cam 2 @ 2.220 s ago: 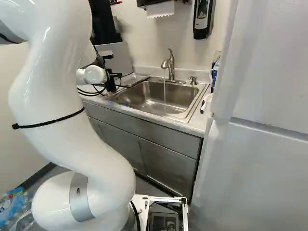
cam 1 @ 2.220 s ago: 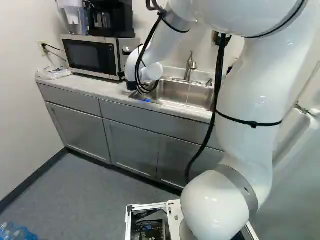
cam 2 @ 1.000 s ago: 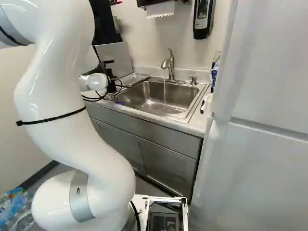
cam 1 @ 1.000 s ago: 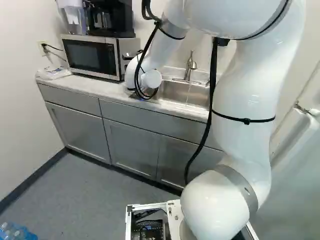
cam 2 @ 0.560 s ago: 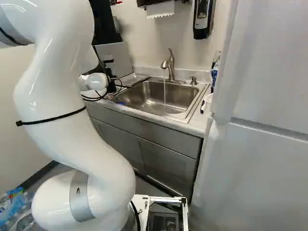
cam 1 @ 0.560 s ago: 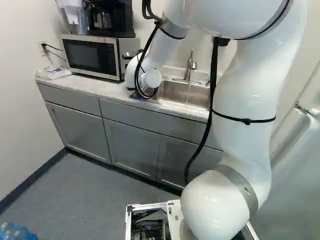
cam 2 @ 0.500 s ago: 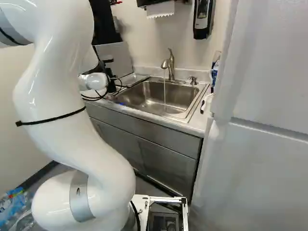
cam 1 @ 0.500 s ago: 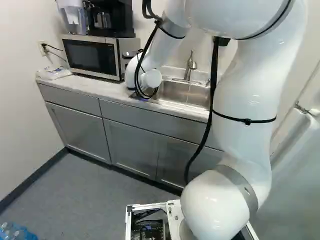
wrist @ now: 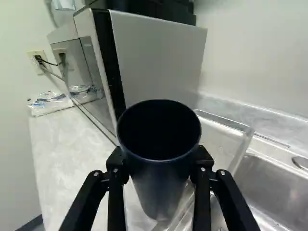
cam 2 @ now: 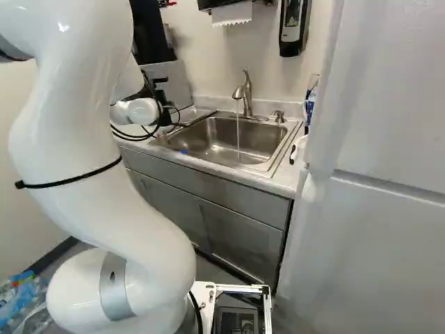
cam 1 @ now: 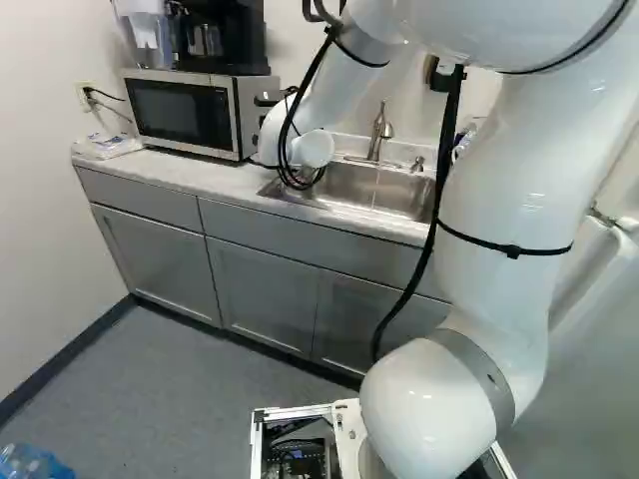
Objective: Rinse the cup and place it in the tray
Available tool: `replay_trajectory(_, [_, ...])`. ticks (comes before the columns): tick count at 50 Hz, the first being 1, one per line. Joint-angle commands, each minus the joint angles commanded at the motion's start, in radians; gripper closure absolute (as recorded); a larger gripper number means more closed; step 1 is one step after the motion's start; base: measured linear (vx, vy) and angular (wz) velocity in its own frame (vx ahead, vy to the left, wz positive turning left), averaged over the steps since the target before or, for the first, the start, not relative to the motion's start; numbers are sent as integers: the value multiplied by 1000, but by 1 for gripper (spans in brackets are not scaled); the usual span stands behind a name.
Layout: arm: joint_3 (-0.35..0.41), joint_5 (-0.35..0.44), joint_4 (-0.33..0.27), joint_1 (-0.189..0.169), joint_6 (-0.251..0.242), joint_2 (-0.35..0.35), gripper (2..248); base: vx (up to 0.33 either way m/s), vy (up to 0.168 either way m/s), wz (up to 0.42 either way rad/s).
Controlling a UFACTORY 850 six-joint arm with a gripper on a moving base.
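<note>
Gripper (cam 2: 165,117) was partly closed on the dark cup (wrist: 161,180), a finger on each side, cup mouth toward the wrist camera. Cup's far end overlapped the clear tray (wrist: 219,139) in the wrist view; couldn't tell if touching. Microwave (cam 1: 183,112) stood ahead. Faucet (cam 2: 245,94) ran water into the sink (cam 2: 215,139).

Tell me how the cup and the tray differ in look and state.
The cup is dark and opaque; the tray is clear. The cup is round; the tray has straight sides and corners. The cup is held in the gripper; the tray sits by the sink. Both are open at the top.
</note>
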Motion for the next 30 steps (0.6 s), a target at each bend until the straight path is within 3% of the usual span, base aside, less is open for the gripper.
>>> replay_trajectory(30, [26,-57,0,-81,0,85,124,0,0,0])
